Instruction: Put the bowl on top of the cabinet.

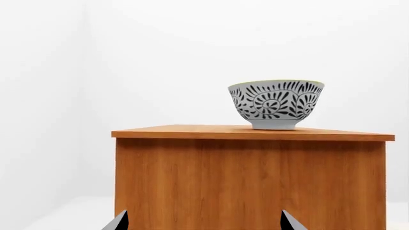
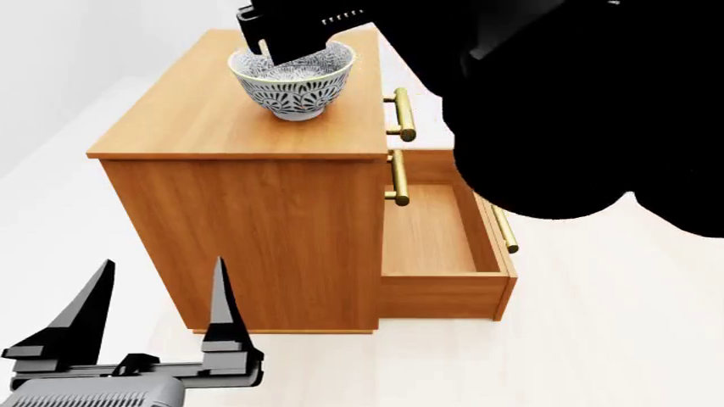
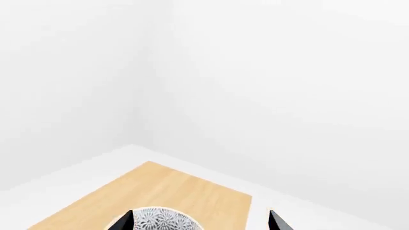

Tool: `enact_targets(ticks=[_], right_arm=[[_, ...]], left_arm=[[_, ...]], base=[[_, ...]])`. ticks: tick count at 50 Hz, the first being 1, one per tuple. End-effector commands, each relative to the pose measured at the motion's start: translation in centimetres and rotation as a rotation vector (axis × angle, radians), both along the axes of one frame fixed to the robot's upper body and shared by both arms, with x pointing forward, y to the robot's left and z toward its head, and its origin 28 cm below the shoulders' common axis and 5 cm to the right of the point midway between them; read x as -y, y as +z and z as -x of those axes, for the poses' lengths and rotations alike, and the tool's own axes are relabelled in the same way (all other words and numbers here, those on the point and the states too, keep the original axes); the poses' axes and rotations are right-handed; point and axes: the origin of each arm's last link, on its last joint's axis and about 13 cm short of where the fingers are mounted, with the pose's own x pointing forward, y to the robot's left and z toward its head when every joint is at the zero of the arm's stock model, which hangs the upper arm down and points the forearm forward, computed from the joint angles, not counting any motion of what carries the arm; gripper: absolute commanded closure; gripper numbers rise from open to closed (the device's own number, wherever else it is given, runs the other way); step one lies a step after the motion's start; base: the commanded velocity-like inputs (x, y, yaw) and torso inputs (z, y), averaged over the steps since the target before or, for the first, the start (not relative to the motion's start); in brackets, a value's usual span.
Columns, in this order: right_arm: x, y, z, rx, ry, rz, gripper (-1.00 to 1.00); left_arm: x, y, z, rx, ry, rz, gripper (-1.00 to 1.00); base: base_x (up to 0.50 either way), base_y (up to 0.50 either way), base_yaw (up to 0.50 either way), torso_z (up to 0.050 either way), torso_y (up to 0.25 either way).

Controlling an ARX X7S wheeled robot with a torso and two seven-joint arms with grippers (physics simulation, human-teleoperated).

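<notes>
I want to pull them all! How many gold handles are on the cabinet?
3: one on the top drawer, one just below it, one on the open bottom drawer. The robot's arm might hide more.

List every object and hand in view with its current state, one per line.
Small round blue-patterned white ceramic bowl: upright, resting on the cabinet top, empty.
Large orange-brown wooden cabinet: upright, the bowl on its flat top.
Lower cabinet drawer: pulled open, nothing visible inside.
Upper cabinet drawer: closed.
Left hand: open, empty, low beside the cabinet.
Right hand: above the bowl's rim; open.
</notes>
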Motion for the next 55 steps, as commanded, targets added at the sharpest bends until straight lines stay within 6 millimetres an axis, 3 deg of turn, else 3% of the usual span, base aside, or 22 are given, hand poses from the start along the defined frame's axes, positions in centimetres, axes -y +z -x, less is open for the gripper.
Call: enact_targets(ticks=[1,10,28,55], right_arm=[[1.7,-0.5,1.2,0.034,-0.016,-0.045,-1.00],[3.8,-0.6,2.0,0.065,-0.056,-0.071,-1.00],[7.3,-3.1,3.4,0.079,-0.134,-0.108,-1.00],[8.6,-6.5,6.2,0.106,-0.142,-0.135,-1.00]], left_arm=[[0.0,0.0,0.0,0.000,0.001,0.000,-1.00],[0.0,0.1,-0.1,0.000,0.001,0.000,-1.00],[0.0,0.1,0.0,0.004,0.005,0.001,-1.00],[-0.1,0.2,0.0,0.003,0.009,0.000,-1.00]], base=[[0.00,0.00,0.00,0.000,0.000],[0.00,0.00,0.00,0.000,0.000],[0.00,0.00,0.00,0.000,0.000],[0.00,0.00,0.00,0.000,0.000]])
